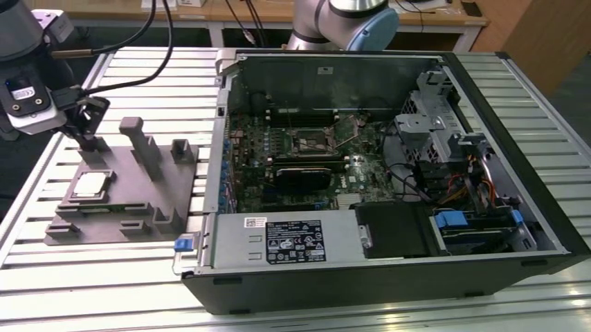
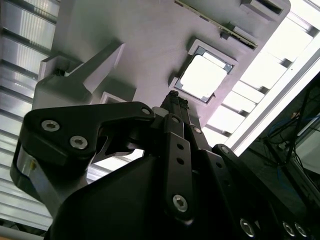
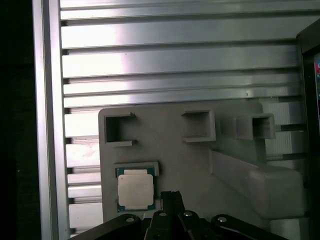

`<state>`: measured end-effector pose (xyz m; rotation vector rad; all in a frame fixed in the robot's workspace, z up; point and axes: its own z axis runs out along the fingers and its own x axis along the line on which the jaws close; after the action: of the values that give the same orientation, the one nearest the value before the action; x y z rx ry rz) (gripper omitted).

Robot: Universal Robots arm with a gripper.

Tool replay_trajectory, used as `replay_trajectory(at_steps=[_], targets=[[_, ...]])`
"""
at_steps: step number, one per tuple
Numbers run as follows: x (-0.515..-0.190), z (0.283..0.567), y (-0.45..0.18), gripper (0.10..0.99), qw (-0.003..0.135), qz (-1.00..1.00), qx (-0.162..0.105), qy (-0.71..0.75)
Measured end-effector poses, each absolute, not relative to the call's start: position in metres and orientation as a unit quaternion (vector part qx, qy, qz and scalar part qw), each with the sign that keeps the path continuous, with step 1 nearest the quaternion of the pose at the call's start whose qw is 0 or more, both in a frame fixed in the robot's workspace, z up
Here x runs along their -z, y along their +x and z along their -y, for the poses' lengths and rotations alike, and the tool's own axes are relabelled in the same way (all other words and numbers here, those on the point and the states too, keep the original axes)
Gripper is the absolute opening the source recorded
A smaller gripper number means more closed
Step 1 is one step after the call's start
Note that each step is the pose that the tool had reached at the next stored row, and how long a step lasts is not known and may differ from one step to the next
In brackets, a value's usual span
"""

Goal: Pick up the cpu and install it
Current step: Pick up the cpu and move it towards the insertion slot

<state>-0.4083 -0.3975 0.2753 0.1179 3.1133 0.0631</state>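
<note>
Over the grey fixture (image 3: 170, 160), my gripper (image 3: 171, 195) hangs tilted, black fingers pinched together. Flat silvery square cpu (image 3: 135, 192) sits just beside.

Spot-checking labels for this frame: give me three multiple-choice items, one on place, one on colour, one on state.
1. Where is the cpu? A: in a recess of the fixture; B: seated in a socket; C: on the floor.
2. Fixture colour? A: blue; B: grey; C: red.
3. The computer case is: A: closed; B: upside down; C: open-sided.
Answers: A, it lies flat in the recess, apart from the gripper; B, it is plain grey all over; C, the motherboard is exposed.
</note>
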Motion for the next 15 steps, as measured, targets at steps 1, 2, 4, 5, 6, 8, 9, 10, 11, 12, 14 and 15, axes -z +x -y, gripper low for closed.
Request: replay_trajectory(at_steps=[1, 2, 4, 5, 6, 8, 9, 10, 11, 12, 14, 15], targets=[[-0.2748, 0.3975, -0.4083, 0.106, 0.013, -0.999, -0.020, 0.038], [-0.2742, 0.3975, -0.4083, 0.106, 0.013, -0.999, -0.020, 0.038], [-0.2729, 0.3975, -0.4084, 0.106, 0.013, -0.999, -0.020, 0.038], [-0.2722, 0.3975, -0.4084, 0.106, 0.013, -0.999, -0.020, 0.038], [-0.2715, 0.3974, -0.4084, 0.106, 0.013, -0.999, -0.020, 0.038], [-0.2700, 0.3975, -0.4085, 0.106, 0.013, -0.999, -0.020, 0.038], [-0.2693, 0.3975, -0.4085, 0.106, 0.013, -0.999, -0.020, 0.038], [-0.2686, 0.3974, -0.4086, 0.106, 0.013, -0.999, -0.020, 0.038], [-0.2679, 0.3974, -0.4087, 0.106, 0.013, -0.999, -0.020, 0.038], [-0.2672, 0.3974, -0.4089, 0.106, 0.013, -0.999, -0.019, 0.038], [-0.2659, 0.3975, -0.4092, 0.106, 0.013, -0.999, -0.019, 0.038], [-0.2652, 0.3975, -0.4094, 0.106, 0.013, -0.999, -0.019, 0.038]])
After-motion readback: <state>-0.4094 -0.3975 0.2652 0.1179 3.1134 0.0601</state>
